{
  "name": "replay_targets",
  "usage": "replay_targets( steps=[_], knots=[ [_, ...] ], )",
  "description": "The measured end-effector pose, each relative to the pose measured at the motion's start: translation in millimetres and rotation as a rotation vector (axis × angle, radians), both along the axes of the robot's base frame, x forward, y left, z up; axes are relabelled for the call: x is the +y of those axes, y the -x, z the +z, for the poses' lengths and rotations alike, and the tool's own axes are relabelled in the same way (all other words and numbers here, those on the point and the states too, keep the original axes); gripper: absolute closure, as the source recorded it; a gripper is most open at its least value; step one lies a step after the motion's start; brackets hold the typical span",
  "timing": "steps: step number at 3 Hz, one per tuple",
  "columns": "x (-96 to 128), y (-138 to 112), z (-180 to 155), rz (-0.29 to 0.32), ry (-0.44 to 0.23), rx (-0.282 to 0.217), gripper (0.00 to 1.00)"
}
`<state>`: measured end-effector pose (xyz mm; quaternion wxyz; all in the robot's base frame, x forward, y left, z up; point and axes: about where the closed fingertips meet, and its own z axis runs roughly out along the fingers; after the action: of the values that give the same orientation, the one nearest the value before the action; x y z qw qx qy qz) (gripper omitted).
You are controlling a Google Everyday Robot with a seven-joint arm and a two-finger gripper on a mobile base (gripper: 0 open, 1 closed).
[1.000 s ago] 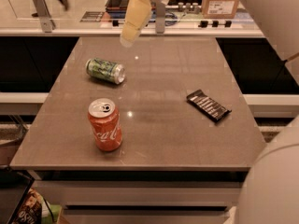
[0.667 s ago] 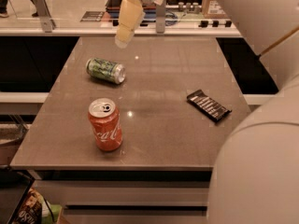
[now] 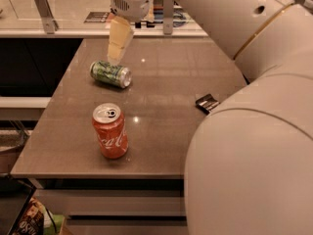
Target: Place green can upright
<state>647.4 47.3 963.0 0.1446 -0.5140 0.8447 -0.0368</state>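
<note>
The green can point(image 3: 110, 74) lies on its side on the brown table point(image 3: 161, 82), at the far left, with its silver end facing right. My gripper point(image 3: 116, 55) hangs from the white wrist well above the can, with nothing seen in its hold. My arm's big white shell point(image 3: 254, 131) fills the right side of the view.
A red Coca-Cola can point(image 3: 110, 131) stands upright near the table's front left. A dark snack bar point(image 3: 207, 103) lies at the right, partly hidden by my arm. A counter with metal posts point(image 3: 44, 6) runs behind the table.
My gripper has come down and left, ending still well above the green can. My arm now covers more of the right side. Neither can has moved.
</note>
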Motion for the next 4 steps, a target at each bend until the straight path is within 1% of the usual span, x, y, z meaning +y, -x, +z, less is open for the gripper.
replay_targets(
  steps=[1,3,4],
  knots=[
    [20,0,-30,0.027,-0.001,0.058,0.0],
    [56,-5,-61,0.09,0.01,0.126,0.0],
    [73,-10,-73,0.119,0.016,0.152,0.0]
  ],
)
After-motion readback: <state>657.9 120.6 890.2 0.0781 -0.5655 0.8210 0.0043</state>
